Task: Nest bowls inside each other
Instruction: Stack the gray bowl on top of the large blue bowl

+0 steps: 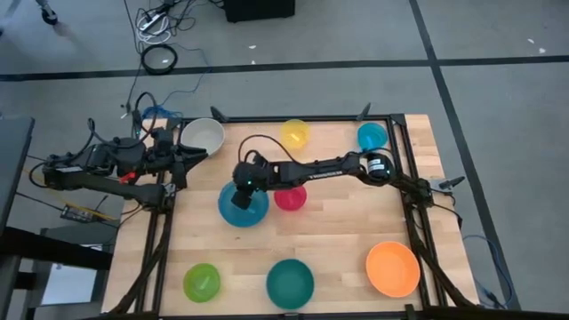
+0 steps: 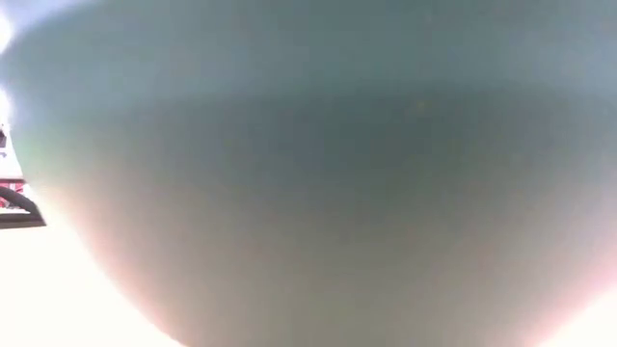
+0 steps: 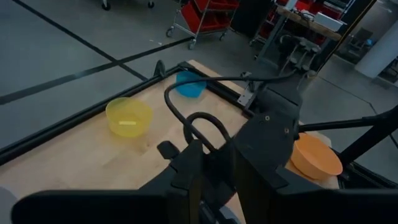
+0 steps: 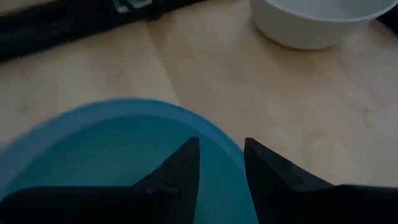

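Blue bowl (image 1: 243,206): sat mid-worktop, left of centre, just beside the pink-red bowl (image 1: 291,198).
Right gripper (image 4: 221,163): hovered above the blue bowl's rim, gap between fingers narrow; not yet clamped as far as the wrist view showed.
Left gripper (image 1: 191,155): waited at the left edge by the white bowl (image 1: 204,136), fingers apart, holding nothing.
Other bowls: yellow (image 1: 295,133) and cyan (image 1: 372,136) at the far edge; lime green (image 1: 202,282), teal (image 1: 290,283), orange (image 1: 392,268) at the near edge.
Risk 1: thin rim pinch could slip, so the bowl tilts or drops on lift.
Risk 2: a swing could knock the pink-red bowl, given how close it sat.
Risk 3: low view was blocked by a bowl, so no side check of clearance.
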You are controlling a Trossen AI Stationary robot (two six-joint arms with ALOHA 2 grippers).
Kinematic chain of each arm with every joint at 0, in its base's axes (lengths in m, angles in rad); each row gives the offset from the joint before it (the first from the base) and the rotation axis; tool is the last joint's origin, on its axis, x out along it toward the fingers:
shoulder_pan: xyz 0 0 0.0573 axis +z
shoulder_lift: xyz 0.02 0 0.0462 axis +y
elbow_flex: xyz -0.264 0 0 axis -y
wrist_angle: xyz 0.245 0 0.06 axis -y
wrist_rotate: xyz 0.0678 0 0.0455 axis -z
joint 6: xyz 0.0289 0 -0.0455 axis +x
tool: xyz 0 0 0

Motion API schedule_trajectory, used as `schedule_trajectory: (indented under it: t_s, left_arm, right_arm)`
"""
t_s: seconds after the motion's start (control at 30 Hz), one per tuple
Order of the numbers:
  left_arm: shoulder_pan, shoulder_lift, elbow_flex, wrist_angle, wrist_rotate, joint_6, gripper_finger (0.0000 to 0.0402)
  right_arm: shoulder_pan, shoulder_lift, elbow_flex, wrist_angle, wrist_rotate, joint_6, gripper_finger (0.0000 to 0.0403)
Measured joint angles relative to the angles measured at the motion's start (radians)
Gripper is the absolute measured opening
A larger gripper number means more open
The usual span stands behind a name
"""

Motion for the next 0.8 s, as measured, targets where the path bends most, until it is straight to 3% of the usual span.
schedule_trajectory:
  t_s: [0.23, 0.5, 0.7, 0.8]
  left_arm:
    - [0.0, -0.001, 0.0, -0.003, 0.011, -0.001, 0.0091]
    - [0.0, -0.014, 0.0, -0.122, 0.013, -0.001, 0.0091]
    - [0.0, -0.006, -0.004, -0.336, -0.031, 0.003, 0.0091]
    - [0.0, 0.008, -0.021, -0.421, -0.069, 0.085, 0.0091]
  right_arm:
    - [0.003, -0.08, 0.017, -0.004, 0.047, -0.111, 0.0109]
    - [0.046, -0.317, 0.017, -0.296, 0.261, -0.297, 0.0105]
    - [0.141, -0.539, 0.018, -0.725, 0.383, -0.15, 0.0099]
    - [0.222, -0.645, 0.018, -0.845, 0.397, -0.051, 0.0098]
